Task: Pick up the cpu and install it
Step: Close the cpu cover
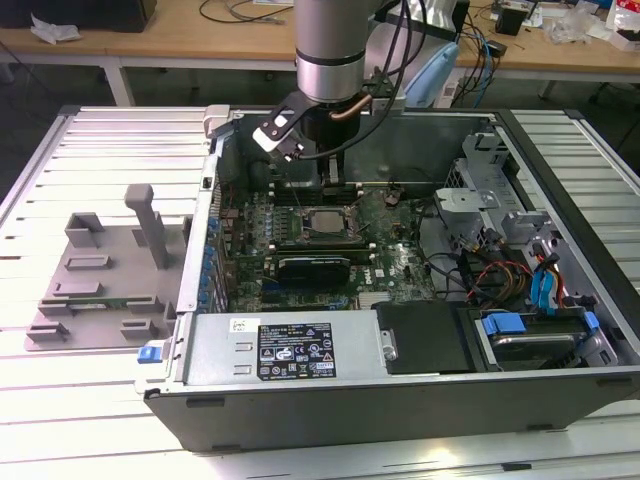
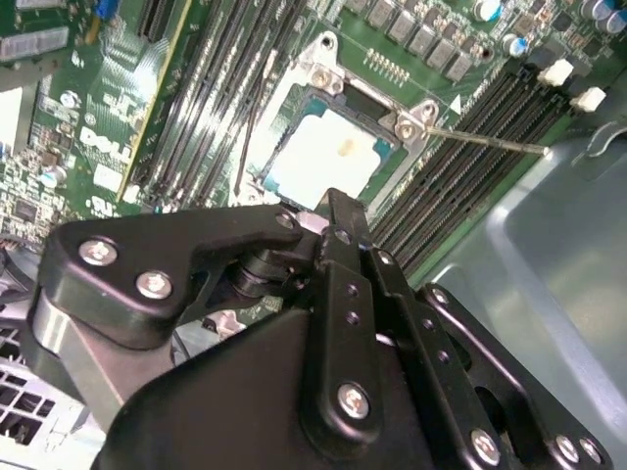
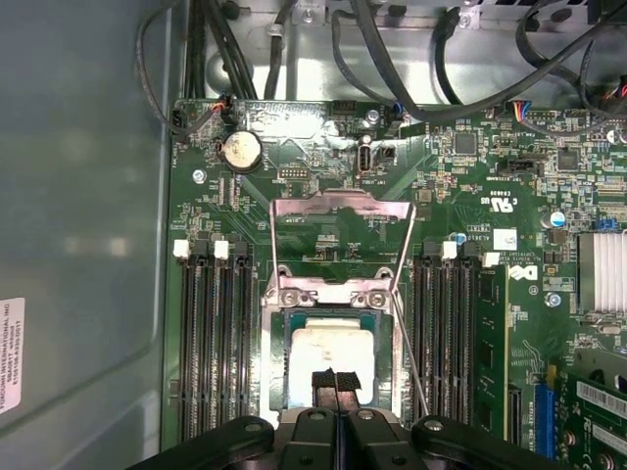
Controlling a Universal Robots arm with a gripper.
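Gripper (image 3: 334, 382) hovering just above the cpu (image 3: 315, 352), jaws pressing together on nothing, cpu lying in its socket, metal retention frame (image 3: 294, 204) standing flipped open.

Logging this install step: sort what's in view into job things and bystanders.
Job: cpu, open socket frame, gripper.
Bystanders: grey fixture, coin battery, memory slots, power supply.
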